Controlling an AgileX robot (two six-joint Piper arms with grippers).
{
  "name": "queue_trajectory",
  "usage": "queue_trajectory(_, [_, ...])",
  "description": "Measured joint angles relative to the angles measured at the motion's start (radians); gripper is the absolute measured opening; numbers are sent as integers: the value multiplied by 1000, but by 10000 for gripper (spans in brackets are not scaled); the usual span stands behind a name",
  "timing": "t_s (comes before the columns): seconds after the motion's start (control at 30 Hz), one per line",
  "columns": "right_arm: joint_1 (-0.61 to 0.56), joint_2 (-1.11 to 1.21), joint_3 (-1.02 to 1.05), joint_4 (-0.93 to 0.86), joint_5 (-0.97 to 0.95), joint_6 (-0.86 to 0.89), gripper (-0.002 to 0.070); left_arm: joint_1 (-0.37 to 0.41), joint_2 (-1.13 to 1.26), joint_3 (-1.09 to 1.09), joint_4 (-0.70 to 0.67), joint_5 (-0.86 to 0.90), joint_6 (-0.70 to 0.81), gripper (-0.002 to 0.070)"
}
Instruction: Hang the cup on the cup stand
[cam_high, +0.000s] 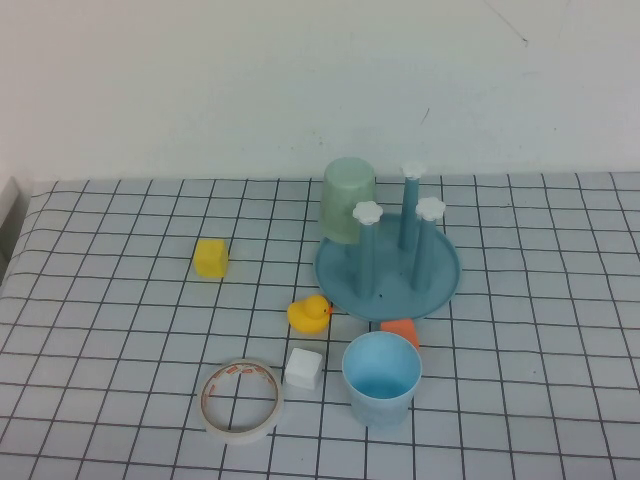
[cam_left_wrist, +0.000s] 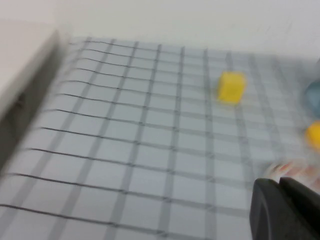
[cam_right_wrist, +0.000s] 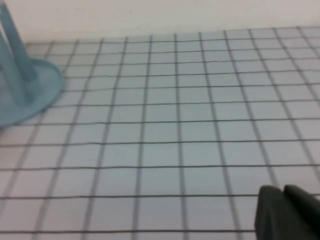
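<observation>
**Blue tumbler stood upright in front of the peg stand**

Nearest on the checked tabletop (cam_high: 120, 330) lay a ring of tape (cam_high: 241, 399), a white cube (cam_high: 303, 368) and the light sky-blue plastic tumbler (cam_high: 381, 378), mouth up. An orange block (cam_high: 400, 331) sat between it and the round teal cup stand (cam_high: 388, 262); a yellow rubber duck (cam_high: 309, 314) was near the stand's rim. Farther left sat a yellow cube (cam_high: 210, 257). A pale green cup (cam_high: 347, 199) hung inverted on a rear peg.

Only the wrist views showed the pincers: left pincer (cam_left_wrist: 280, 186) and right pincer (cam_right_wrist: 283, 192), both closed, empty, above the tabletop.

A lab-style test bench: grid-print cloth (cam_high: 120, 330) over a table, bare white wall (cam_high: 300, 80) along its far edge
</observation>
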Motion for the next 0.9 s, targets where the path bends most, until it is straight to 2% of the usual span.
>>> queue_trajectory(0.07, [0, 0, 0, 83, 0, 0, 11, 0, 0, 0, -122, -30, -43, -3])
queue_trajectory(0.17, [0, 0, 0, 252, 4, 0, 11, 0, 0, 0, -380, -79, -113, -3])
queue_trajectory(0.27, [0, 0, 6, 522, 9, 16, 11, 0, 0, 0, -569, -100, -134, -3])
queue_trajectory(0.33, [0, 0, 8, 752, 15, 22, 11, 0, 0, 0, -634, -113, -136, -3])
queue_trajectory(0.43, [0, 0, 8, 855, 13, 22, 11, 0, 0, 0, -652, -127, -137, -3])
queue_trajectory(0.67, [0, 0, 8, 894, -15, 25, 11, 0, 0, 0, -715, -170, -117, -3])
queue_trajectory(0.77, [0, 0, 8, 896, -15, 9, 11, 0, 0, -7, -719, -143, -12, -3])
queue_trajectory(0.9, [0, 0, 8, 896, -2, -88, 11, 0, 47, -134, -663, 10, 200, -3])
